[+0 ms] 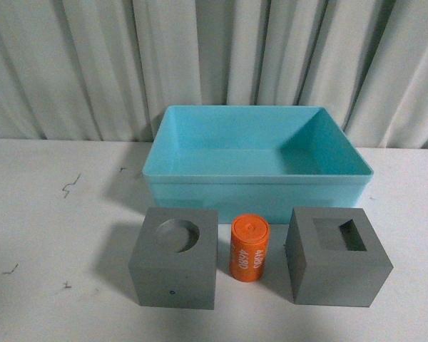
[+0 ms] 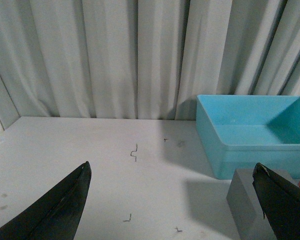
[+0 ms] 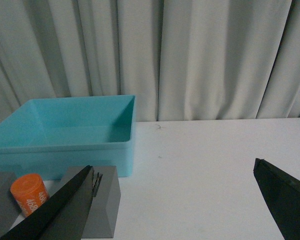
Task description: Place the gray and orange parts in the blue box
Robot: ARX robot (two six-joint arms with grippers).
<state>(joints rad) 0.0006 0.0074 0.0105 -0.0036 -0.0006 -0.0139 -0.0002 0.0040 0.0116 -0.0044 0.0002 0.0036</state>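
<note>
In the front view the blue box (image 1: 342,189) stands at the back middle of the white table with nothing inside. In front of it sit a gray cube with a round recess (image 1: 175,267), an upright orange cylinder (image 1: 249,248) with white digits, and a gray cube with a square recess (image 1: 337,269). Neither arm shows in that view. My left gripper (image 2: 172,192) is open over bare table, left of the round-recess cube (image 2: 247,205) and the box (image 2: 250,150). My right gripper (image 3: 174,192) is open, to the right of the square-recess cube (image 3: 105,210), the cylinder (image 3: 29,194) and the box (image 3: 65,150).
A pleated pale curtain (image 1: 214,57) hangs along the far edge of the table. Small dark scratch marks (image 1: 70,187) dot the table's left side. Bare white tabletop (image 3: 215,160) lies to the right of the parts.
</note>
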